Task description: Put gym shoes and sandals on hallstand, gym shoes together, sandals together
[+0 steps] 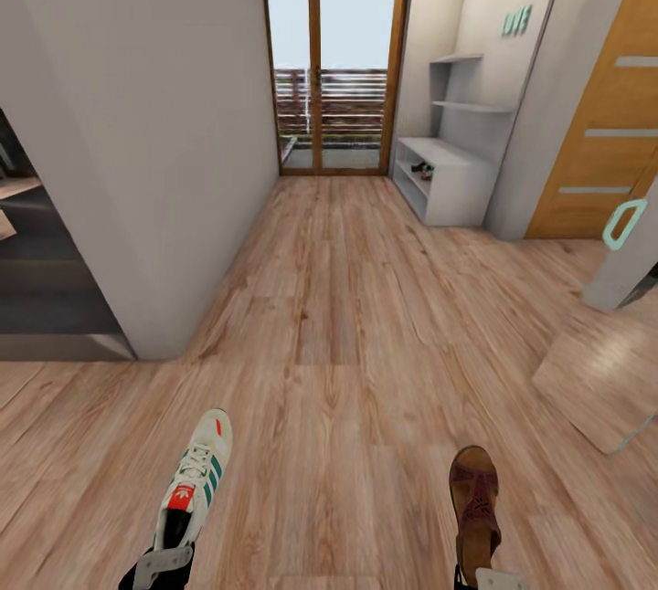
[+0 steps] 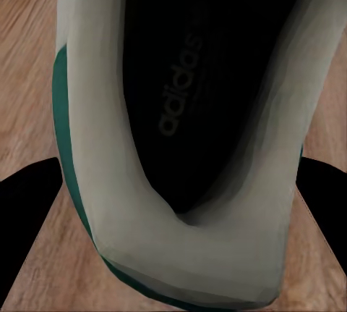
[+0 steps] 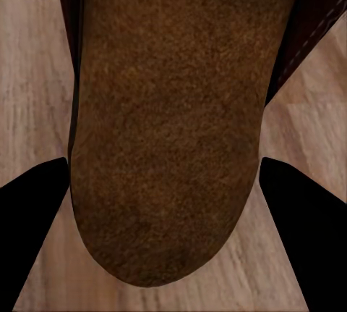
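A white gym shoe (image 1: pixel 196 479) with green stripes and a red tongue patch hangs low at the left, toe forward. My left gripper (image 1: pixel 164 564) is shut on its heel, and the left wrist view looks into its dark inside (image 2: pixel 181 87) between the black fingers (image 2: pixel 25 211). A brown sandal (image 1: pixel 474 500) hangs at the right with my right gripper (image 1: pixel 486 579) shut on its heel end. Its footbed (image 3: pixel 170 124) sits between the fingers (image 3: pixel 307 225). The grey hallstand (image 1: pixel 452 179) stands far ahead on the right under teal letters (image 1: pixel 516 20). A small dark thing (image 1: pixel 422 171) lies on its lower tier, too far to identify.
Wood-plank corridor floor (image 1: pixel 338 298) runs ahead to a glass door (image 1: pixel 334 69). A white wall corner (image 1: pixel 164 334) juts in at the left, with a dark opening (image 1: pixel 37 252) beside it. At the right are a wooden door (image 1: pixel 603 142) and a panel with a teal handle (image 1: pixel 624 225).
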Tool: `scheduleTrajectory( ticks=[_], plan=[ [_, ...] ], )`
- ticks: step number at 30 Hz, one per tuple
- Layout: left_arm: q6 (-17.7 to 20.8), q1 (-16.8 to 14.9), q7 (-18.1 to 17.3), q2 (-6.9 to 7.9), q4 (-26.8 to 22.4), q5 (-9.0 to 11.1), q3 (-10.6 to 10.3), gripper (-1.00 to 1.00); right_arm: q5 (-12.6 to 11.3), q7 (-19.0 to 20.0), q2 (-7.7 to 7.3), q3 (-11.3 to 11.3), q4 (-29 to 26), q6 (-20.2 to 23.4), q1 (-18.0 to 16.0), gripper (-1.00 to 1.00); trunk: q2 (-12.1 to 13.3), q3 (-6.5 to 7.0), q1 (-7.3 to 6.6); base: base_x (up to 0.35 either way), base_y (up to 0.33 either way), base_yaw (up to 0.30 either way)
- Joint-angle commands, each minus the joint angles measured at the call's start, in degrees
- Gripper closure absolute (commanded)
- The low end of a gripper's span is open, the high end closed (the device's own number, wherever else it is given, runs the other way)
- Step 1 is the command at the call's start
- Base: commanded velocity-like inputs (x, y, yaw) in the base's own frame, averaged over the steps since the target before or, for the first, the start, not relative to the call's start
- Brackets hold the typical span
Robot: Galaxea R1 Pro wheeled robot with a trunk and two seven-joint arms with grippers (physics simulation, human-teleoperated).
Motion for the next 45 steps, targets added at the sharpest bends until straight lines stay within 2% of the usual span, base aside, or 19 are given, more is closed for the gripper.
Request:
scheduleTrajectory(
  ticks=[1, 25, 34, 45],
  plan=[
    [-0.2, -0.1, -0.3, -0.03, 0.0, -0.5, 0.5, 1.00, 0.5, -0.5, 0.01, 0.1, 0.0, 0.0, 0.0, 1.00, 0.0, -0.05, 0.02, 0.328, 0.000, 0.000],
    [-0.3, 0.1, -0.3, -0.03, 0.0, -0.5, 0.5, 1.00, 0.5, -0.5, 0.09, 0.1, -0.4, -0.2, 0.0, 1.00, 0.0, -0.05, 0.02, 0.328, 0.000, 0.000],
    [-0.3, 0.1, -0.3, -0.27, 0.1, -0.5, 0.3, 1.00, 0.5, -0.5, 0.05, 0.2, -0.2, -4.5, 0.0, 1.00, 0.0, -0.05, 0.02, 0.328, 0.000, 0.000],
    [-0.3, 0.1, -0.3, -0.09, 0.0, -0.5, 0.5, 1.00, 0.5, -0.5, -0.08, 0.1, 0.0, -4.5, 0.0, 1.00, 0.0, -0.05, 0.02, 0.328, 0.000, 0.000]
  ],
)
